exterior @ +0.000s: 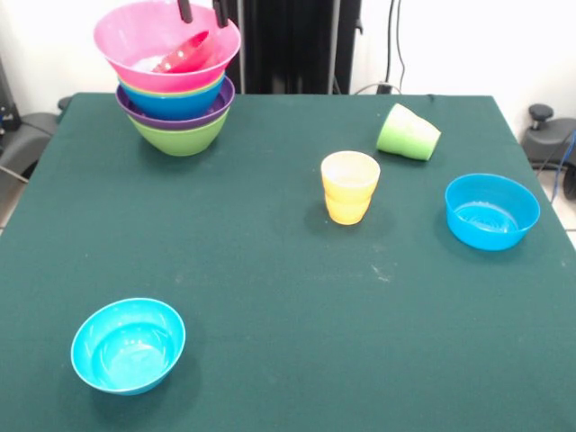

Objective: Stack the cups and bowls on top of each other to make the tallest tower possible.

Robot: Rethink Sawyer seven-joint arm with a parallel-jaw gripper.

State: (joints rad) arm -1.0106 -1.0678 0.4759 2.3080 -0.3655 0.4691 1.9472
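Your claw (202, 13) is hanging spread above the red bowl (184, 54); glossy, light, slippery, so be pinching its rim.

My gripper (202, 13) shows only as two dark fingertips at the top edge; the rest of me is cut off, but I can tell that they are parted. In the tower (176, 85), the pink bowl (135, 40) hides part of the red bowl (184, 54), and rims and some sides of the nested bowls below show.
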